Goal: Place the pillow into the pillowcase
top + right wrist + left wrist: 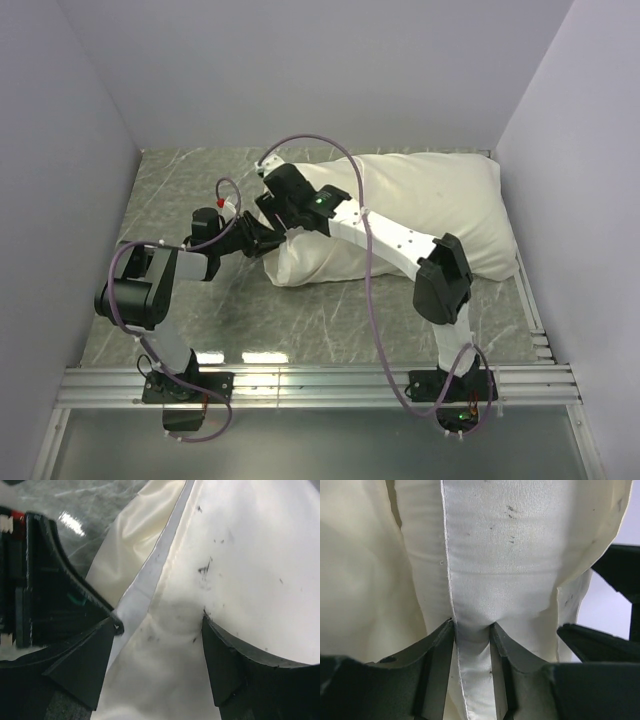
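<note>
The pillowcase (440, 200), cream and slightly shiny, lies at the back right of the table with the pillow bulging inside it. Its left end (300, 262) points at both grippers. In the left wrist view my left gripper (473, 625) is partly open around a seamed fold of the white, speckled pillow (510, 555), with cream pillowcase (360, 580) hanging beside it. My right gripper (160, 621) stands open, both fingertips pressed against the pillow (250, 555). The pillowcase (135, 535) edge lies to its upper left. From above, the left gripper (255, 240) and right gripper (272, 205) sit close together.
White walls (70, 150) close in the grey marble table (330, 320) on the left, back and right. Aluminium rails (320, 380) run along the near edge by the arm bases. The left gripper's black body (50, 580) sits right beside the right gripper's left finger.
</note>
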Motion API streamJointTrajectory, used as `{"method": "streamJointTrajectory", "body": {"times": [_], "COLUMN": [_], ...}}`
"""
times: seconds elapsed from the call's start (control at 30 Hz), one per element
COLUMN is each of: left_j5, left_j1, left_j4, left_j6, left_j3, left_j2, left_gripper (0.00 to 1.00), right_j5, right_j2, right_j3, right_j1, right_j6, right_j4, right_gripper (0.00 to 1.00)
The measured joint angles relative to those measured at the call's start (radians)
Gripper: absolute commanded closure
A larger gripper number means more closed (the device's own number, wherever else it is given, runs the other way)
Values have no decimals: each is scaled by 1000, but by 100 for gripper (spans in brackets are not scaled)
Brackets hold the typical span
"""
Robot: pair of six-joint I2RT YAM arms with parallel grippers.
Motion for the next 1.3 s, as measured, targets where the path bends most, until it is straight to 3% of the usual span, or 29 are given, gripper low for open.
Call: {"method": "streamJointTrajectory", "body": {"times": [0.1, 0.17, 0.3, 0.5, 0.53, 0.57, 0.77, 0.97, 1.03, 1.07, 1.2, 1.3], "left_j5": [-12, -18, -33, -33, -29, -23, 10, 31, 39, 44, 60, 69], "left_j1": [-1, -3, -4, -4, -4, -4, -36, -122, -135, -132, -83, -14], "left_j4": [-5, -5, -20, 10, 33, 58, 185, 309, 339, 342, 352, 205], "left_j6": [5, 6, 19, 7, -6, -19, -95, -184, -211, -222, -225, -140], "left_j3": [0, 0, 0, 0, 0, 0, 31, 111, 117, 117, 45, -28], "left_j2": [0, 0, 0, 14, 24, 36, 123, 200, 213, 214, 172, 46], "left_gripper": [59, 59, 61, 64, 66, 72, 89, 92, 88, 78, 57, 49], "right_j5": [32, 65, 103, 42, 16, -16, -235, -518, -572, -584, -571, -529], "right_j2": [49, 75, 107, 94, 85, 74, 4, -3, -4, -4, -24, -87], "right_j3": [47, 66, 71, 71, 71, 71, 72, 91, 93, 93, 63, -25], "right_j1": [0, -1, -10, -20, -21, -20, -20, -35, -53, -66, -114, -135], "right_j6": [-20, -41, -74, -56, -49, -43, 47, 221, 286, 311, 348, 325], "right_j4": [14, 26, 42, 33, 27, 20, -9, -3, 13, 14, 33, 43], "right_gripper": [26, 34, 63, 66, 88, 98, 100, 100, 100, 100, 100, 100]}}
